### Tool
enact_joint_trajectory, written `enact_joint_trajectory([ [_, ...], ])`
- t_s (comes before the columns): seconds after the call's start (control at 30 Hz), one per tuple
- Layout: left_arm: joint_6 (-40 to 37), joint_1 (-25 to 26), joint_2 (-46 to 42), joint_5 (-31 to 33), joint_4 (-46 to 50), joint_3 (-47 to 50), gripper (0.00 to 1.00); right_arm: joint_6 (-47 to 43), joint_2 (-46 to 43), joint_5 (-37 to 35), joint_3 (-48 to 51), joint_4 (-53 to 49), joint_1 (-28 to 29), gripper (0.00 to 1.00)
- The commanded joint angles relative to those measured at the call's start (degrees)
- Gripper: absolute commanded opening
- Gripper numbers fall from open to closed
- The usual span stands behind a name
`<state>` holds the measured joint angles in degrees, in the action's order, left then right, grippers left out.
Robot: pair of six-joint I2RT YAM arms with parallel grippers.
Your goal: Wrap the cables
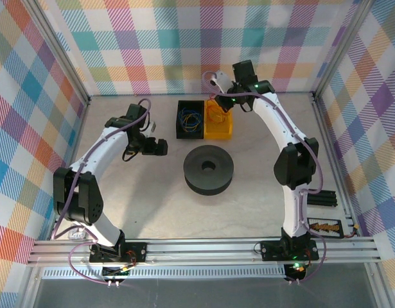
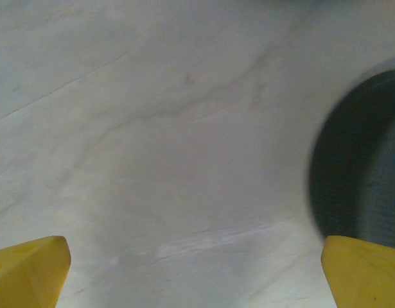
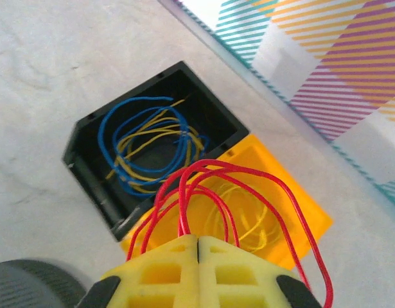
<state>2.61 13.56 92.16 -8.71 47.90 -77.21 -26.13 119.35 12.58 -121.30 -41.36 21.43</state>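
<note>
**Red cable pinched over the orange bin, spool nearby**

Nearest the arm bases, the left gripper (image 2: 197, 269) hangs over bare table (image 1: 248, 212) with its yellow fingers spread wide and nothing between them. The black spool (image 1: 194, 170) lies just to its right, at the edge of the left wrist view.

Further back, two bins stand touching side by side. The right gripper (image 3: 197, 247) is above the orange bin (image 3: 297, 215), its fingers pressed together on the red cable (image 3: 210, 168). Several red loops arch out from the fingers and hang down toward that bin. Thin yellow strands lie in the bin under them. The black bin (image 3: 126, 93) beside it holds a blue cable (image 3: 139, 99) coiled up with more yellow strands.

The step in hand looks like drawing the red cable out to wrap it, so the task is probably at an early stage. To do this well:

- Raise the pinch straight up until every red loop clears the bin rim
- Watch that no yellow strand rides up with the loops
- Carry the cable slowly, since slack loops swing and snag
- Keep the pinch firm, because a wire this thin could slip
- Bring the open left gripper in to catch the trailing end
</note>
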Motion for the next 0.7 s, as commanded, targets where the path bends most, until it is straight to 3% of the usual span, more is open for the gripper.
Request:
enact_joint_trajectory([
  [0.0,6.0,-0.6,-4.4,-13.3,-10.0,0.7,1.00,5.8,-7.6,10.0,3.9,0.9,0.3,0.00],
  [0.13,12.4,-0.6,-4.4,-20.6,-18.4,1.4,1.00,15.6,-15.1,22.4,13.5,8.4,0.0,0.00],
  [0.27,16.3,-0.6,-4.4,-25.6,-25.1,3.3,1.00,24.9,-19.3,29.4,20.2,15.5,-0.1,0.00],
  [0.5,24.1,-0.6,-9.9,-29.8,-31.4,8.3,0.98,40.2,-23.4,34.6,25.3,23.3,-0.3,0.00],
  [0.67,25.6,-0.6,-14.1,-32.9,-42.7,16.3,0.96,47.2,-27.5,35.9,35.0,31.7,-0.6,0.00],
])
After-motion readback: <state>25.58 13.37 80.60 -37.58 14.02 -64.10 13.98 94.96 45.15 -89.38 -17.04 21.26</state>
